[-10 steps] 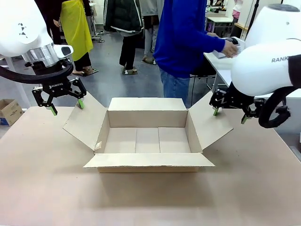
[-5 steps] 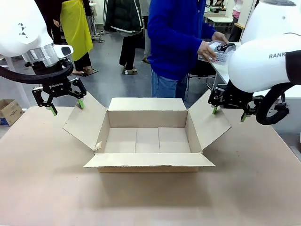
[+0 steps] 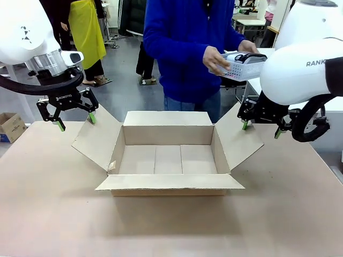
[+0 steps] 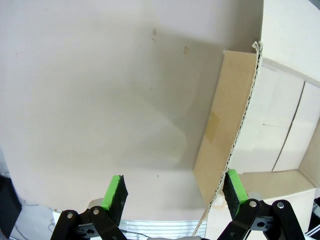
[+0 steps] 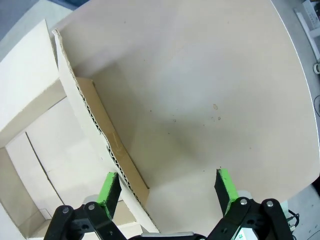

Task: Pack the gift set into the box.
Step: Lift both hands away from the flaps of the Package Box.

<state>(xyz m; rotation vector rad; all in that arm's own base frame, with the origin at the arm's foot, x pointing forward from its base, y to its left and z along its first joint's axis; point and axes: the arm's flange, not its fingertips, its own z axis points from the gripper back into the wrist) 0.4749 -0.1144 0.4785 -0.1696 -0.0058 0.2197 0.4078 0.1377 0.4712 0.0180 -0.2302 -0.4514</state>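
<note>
We count one box (image 3: 167, 158), one basket (image 3: 242, 66), two pincers and the person's two hands. The box sits in the middle of the table (image 3: 48, 209) with its four flaps spread outward and its floor bare. A much smaller carton (image 3: 10, 126) stands off the table at the far left.

The left pincer (image 3: 76, 122) hangs fingers-down from its arm over the outer edge of the box's left flap (image 3: 98, 140). Its two green-padded fingers are spread wide with nothing between them. From its wrist camera, the flap's corrugated edge runs just beside one finger (image 4: 234, 187); we cannot tell whether they touch.

The right pincer (image 3: 261, 130) is posed the same way over the right flap (image 3: 239, 143), fingers apart and holding nothing. From its wrist camera, that flap's edge passes close by one finger (image 5: 109, 188).

The basket is off the table, gripped by the person at the far side: one hand (image 3: 216, 59) on its near end, the other hand (image 3: 248, 46) at its far rim. It is tilted, with something dark showing at its top. It is above and behind the right pincer, apart from it, and partly hidden by the right arm. It lies well apart from the left pincer, across the box.
</note>
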